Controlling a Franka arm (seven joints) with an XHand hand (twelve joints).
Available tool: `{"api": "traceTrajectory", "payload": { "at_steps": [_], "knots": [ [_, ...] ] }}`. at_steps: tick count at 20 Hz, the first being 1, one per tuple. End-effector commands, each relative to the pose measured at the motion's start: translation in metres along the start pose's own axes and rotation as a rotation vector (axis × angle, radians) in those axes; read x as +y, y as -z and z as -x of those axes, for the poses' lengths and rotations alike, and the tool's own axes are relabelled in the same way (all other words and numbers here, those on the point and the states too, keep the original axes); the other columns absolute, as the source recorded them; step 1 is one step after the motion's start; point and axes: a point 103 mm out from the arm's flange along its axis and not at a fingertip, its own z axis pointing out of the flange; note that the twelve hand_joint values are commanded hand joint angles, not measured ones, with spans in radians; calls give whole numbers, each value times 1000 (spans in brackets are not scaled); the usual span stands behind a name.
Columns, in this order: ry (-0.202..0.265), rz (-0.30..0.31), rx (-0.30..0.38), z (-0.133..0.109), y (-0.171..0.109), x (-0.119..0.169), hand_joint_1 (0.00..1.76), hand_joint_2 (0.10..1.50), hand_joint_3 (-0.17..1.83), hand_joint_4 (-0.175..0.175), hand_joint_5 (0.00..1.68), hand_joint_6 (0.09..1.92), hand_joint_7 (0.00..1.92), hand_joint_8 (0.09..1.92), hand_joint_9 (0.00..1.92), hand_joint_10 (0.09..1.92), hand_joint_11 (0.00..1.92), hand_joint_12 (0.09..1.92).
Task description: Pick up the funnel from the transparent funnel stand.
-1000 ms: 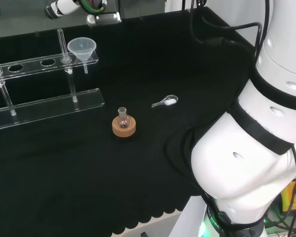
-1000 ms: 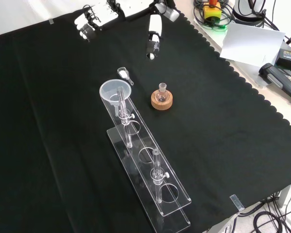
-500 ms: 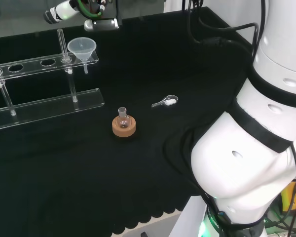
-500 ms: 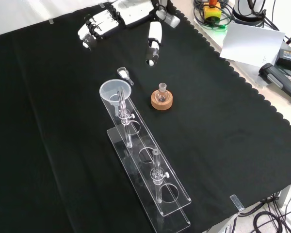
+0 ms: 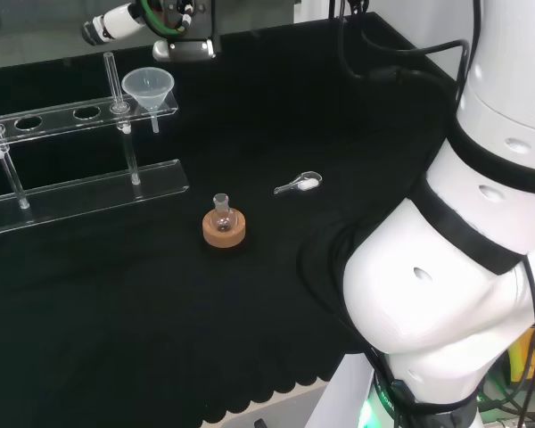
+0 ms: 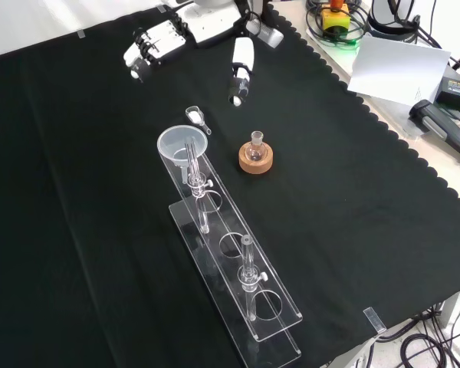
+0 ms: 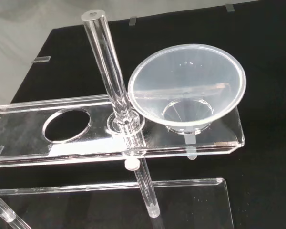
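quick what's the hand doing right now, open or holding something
Hand: open, fingers straight, holding nothing; the funnel sits in its stand.

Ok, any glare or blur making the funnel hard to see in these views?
Wrist view: funnel sharp, with bright reflections along the stand's shelf. Front view: the funnel's rim reads clearly on the black cloth. Head view: the funnel looks pale but distinct.
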Motion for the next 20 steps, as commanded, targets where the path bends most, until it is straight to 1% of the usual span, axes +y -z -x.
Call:
{"api": "traceTrajectory", "payload": {
  "at_steps": [1, 4, 6, 7, 9, 14, 20],
  "knots": [
    [-62, 12, 71, 58, -16, -59, 366, 696, 10, -53, 0, 87, 82, 262, 0, 331, 0, 277],
    [-69, -15, 57, 59, -18, -59, 367, 697, 10, -54, 0, 87, 83, 268, 0, 333, 0, 277],
    [-75, -31, 48, 54, -21, -52, 368, 697, 10, -55, 0, 87, 81, 279, 0, 343, 0, 280],
    [-94, -50, 27, 30, -25, -23, 368, 697, 9, -55, 0, 87, 79, 288, 0, 350, 0, 282],
    [-88, -57, 22, 18, -28, -7, 368, 698, 9, -55, 0, 87, 78, 297, 0, 356, 0, 284],
    [-72, -60, 21, 13, -30, 1, 368, 698, 9, -56, 0, 87, 75, 305, 0, 358, 0, 287],
    [-69, -68, 14, 14, -29, 7, 375, 701, 9, -56, 0, 87, 67, 328, 0, 364, 0, 300]
  ]
}}
